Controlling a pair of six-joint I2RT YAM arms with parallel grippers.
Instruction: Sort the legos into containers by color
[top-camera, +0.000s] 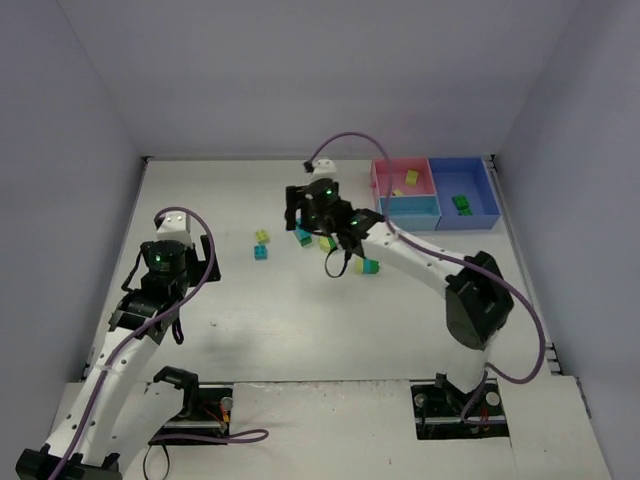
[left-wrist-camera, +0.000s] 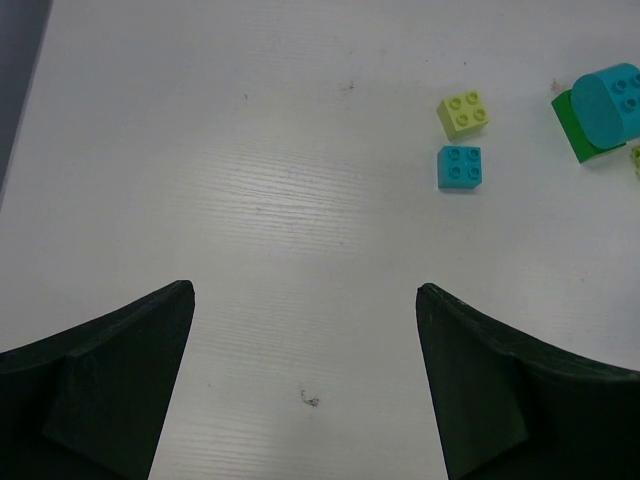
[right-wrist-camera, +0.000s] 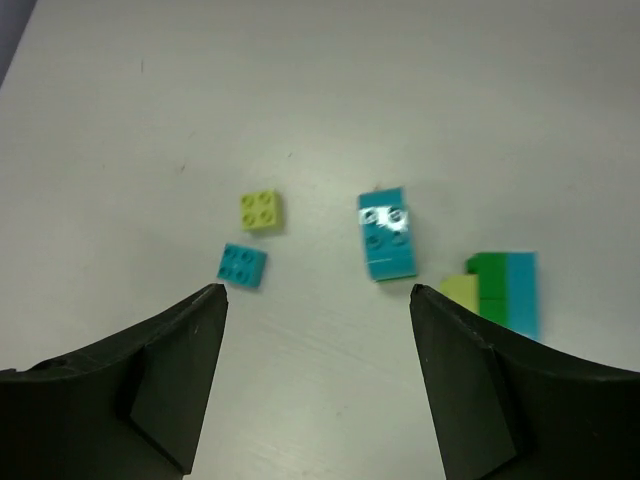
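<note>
Loose legos lie mid-table: a yellow-green brick (top-camera: 262, 237), a cyan brick (top-camera: 261, 252), a longer cyan brick (top-camera: 302, 236), a yellow-green one (top-camera: 327, 243) and a green-and-yellow piece (top-camera: 370, 266). My right gripper (top-camera: 305, 218) is open and empty above them; its view shows the yellow-green brick (right-wrist-camera: 261, 210), the cyan brick (right-wrist-camera: 243, 264), the longer cyan brick (right-wrist-camera: 387, 235) ahead between its fingers, and a green, cyan and yellow stack (right-wrist-camera: 500, 290). My left gripper (top-camera: 168, 245) is open and empty over bare table at the left. The pink tray (top-camera: 383, 170), light blue tray (top-camera: 410, 207) and darker blue tray (top-camera: 480, 185) stand at the back right.
A yellow brick (top-camera: 411, 178) lies in the pink tray and a green brick (top-camera: 461, 203) in the darker blue tray. The left wrist view shows the yellow-green brick (left-wrist-camera: 464, 112), the cyan brick (left-wrist-camera: 461, 167) and a green-and-cyan piece (left-wrist-camera: 600, 110) at its upper right. Walls enclose the table.
</note>
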